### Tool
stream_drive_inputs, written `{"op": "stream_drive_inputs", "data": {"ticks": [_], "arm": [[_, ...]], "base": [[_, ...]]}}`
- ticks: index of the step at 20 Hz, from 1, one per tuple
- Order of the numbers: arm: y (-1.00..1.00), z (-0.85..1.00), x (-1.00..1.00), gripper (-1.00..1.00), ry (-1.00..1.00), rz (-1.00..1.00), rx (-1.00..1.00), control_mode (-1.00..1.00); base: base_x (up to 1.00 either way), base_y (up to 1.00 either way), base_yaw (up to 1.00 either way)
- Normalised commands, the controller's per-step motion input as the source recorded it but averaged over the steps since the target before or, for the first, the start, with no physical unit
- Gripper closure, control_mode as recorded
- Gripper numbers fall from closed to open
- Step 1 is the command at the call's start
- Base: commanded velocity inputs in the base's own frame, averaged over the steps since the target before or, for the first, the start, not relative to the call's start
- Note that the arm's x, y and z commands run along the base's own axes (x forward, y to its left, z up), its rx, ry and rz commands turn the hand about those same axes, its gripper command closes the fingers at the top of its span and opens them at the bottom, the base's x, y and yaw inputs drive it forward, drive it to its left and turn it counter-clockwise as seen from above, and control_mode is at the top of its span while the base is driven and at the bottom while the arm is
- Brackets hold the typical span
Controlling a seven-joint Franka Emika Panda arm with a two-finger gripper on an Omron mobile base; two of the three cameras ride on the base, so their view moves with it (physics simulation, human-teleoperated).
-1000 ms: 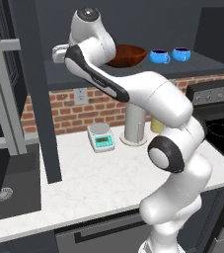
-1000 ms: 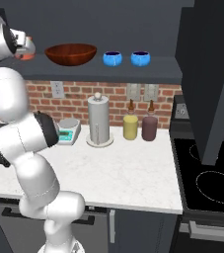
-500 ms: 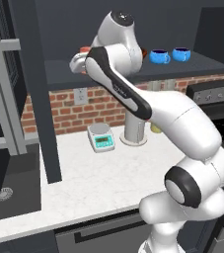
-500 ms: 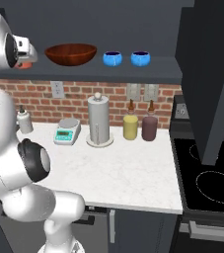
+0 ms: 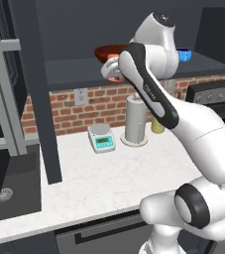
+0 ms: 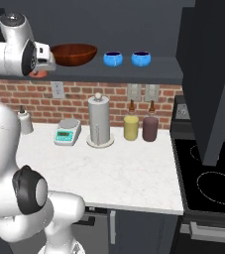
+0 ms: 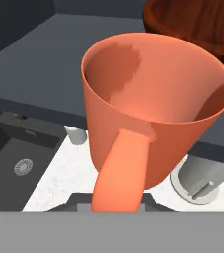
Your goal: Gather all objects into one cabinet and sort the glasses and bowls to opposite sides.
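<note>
Nearest us in the hand view, our gripper (image 7: 117, 200) grasps the orange mug (image 7: 155, 106) by its handle, fingertips cut off below. Beyond it sits the wooden bowl (image 6: 74, 53) on the cabinet shelf (image 6: 134, 72). Farther right, the right base view shows both blue cups (image 6: 113, 59), half hidden in the left.

On the dark shelf floor of the cabinet (image 6: 163, 69) a wide wooden bowl (image 6: 74, 53) sits left of two blue cups (image 6: 113, 59) (image 6: 141, 59), which stand close together. The white arm's hand reaches in just left of the bowl, with a sliver of orange mug (image 6: 37, 73) showing beneath it (the pincer itself is hidden). Below, the white bench (image 6: 129, 173) carries a scale (image 6: 67, 131), a paper-towel cylinder (image 6: 99, 121), and yellow (image 6: 131, 127) and maroon (image 6: 150, 128) canisters.
</note>
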Motion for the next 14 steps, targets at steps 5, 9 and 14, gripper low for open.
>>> {"op": "stream_drive_inputs", "data": {"ticks": [5,9,14], "arm": [[-1.00,-0.01,-0.06,1.00,0.14,-0.08,0.00,-1.00],[-1.00,-0.08,0.00,1.00,0.08,-0.14,-0.06,-1.00],[-0.96,-0.01,0.00,1.00,0.01,-0.17,-0.05,-1.00]], "base": [[0.00,0.00,0.00],[0.00,0.00,0.00],[0.00,0.00,0.00]]}}
